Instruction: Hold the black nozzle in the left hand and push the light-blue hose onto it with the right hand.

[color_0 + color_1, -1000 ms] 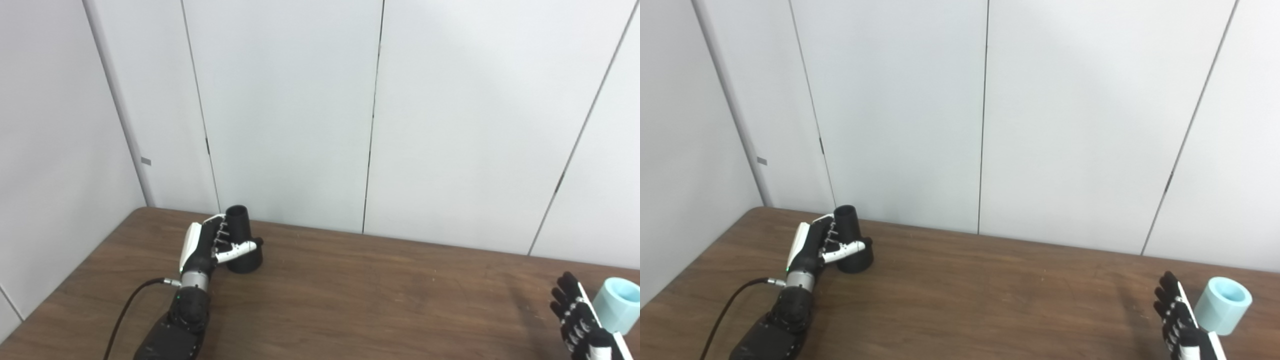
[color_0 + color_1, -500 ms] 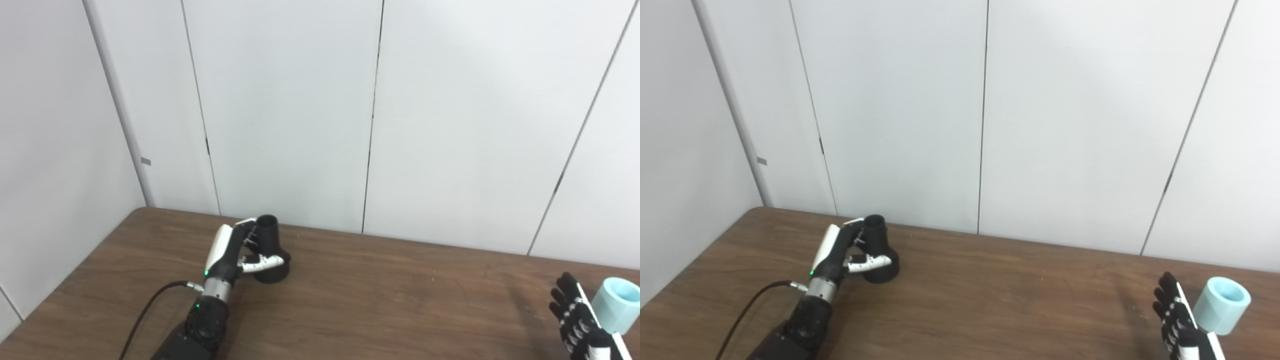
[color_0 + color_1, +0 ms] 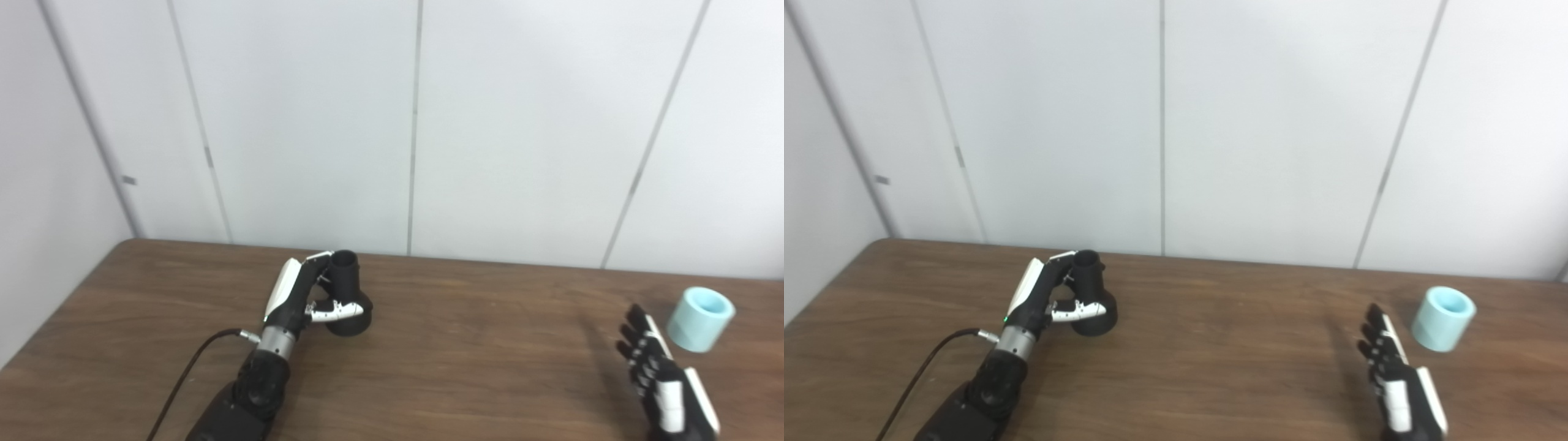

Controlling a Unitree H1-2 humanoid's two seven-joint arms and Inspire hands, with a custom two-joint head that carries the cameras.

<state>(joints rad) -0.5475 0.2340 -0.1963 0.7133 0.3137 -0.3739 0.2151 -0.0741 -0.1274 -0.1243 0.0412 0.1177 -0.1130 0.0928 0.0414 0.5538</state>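
The left hand [image 3: 300,297] has carried the black flared plastic nozzle [image 3: 348,294] rightward, still clasping it upright. The right hand [image 3: 661,380] stands edge-up, fingers spread and empty, just beside the short light-blue hose [image 3: 699,318].

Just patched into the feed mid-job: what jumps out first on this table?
The left hand, left of the table's middle, is closed around the black nozzle, which stands with its narrow end up. Far right, the light-blue hose piece stands alone on the brown table, with the right hand open and just short of it, not touching.
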